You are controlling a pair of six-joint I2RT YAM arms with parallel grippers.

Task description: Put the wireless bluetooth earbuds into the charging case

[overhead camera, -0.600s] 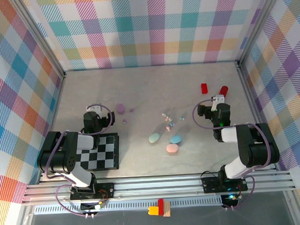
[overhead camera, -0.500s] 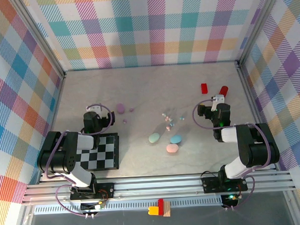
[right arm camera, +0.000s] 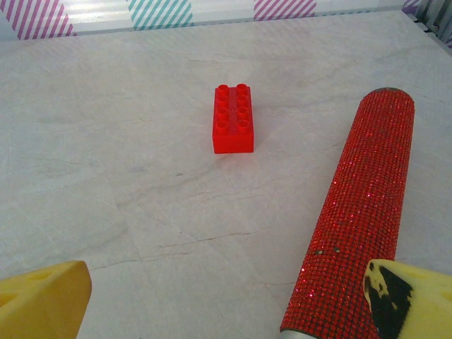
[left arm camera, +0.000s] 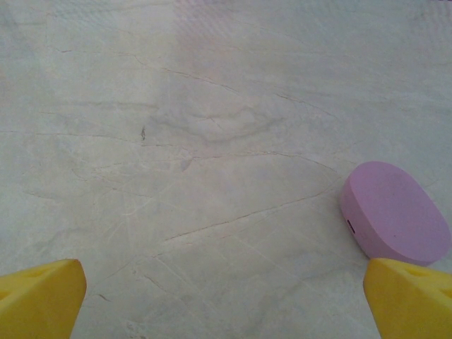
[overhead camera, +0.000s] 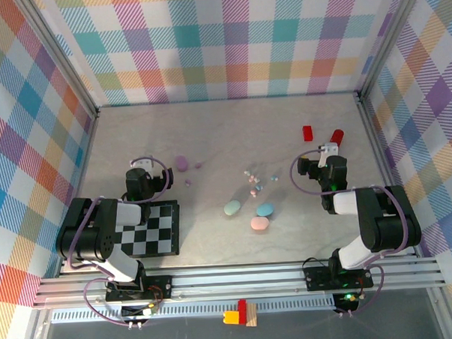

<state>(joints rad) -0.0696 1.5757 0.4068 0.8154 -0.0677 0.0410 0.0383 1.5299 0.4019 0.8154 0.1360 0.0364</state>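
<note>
Several tiny pastel earbuds [overhead camera: 253, 179] lie scattered mid-table, with two small purple ones [overhead camera: 198, 165] further left. Three oval charging cases sit in front of them: mint [overhead camera: 232, 207], blue [overhead camera: 265, 210] and pink [overhead camera: 259, 223]. A purple case [overhead camera: 181, 163] [left arm camera: 395, 212] rests just right of my left gripper [overhead camera: 141, 163] [left arm camera: 226, 311], which stands open over bare table with its yellow fingertips [left arm camera: 39, 296] wide apart. My right gripper [overhead camera: 330, 145] [right arm camera: 226, 304] is open too, holding nothing, well right of the earbuds.
A red glitter cylinder [right arm camera: 360, 212] [overhead camera: 336, 137] lies right beside my right gripper's right finger. A red brick [right arm camera: 233, 119] [overhead camera: 308, 133] sits beyond it. A checkerboard mat [overhead camera: 150, 229] lies near the left arm's base. The plaid walls [overhead camera: 220, 42] enclose the table.
</note>
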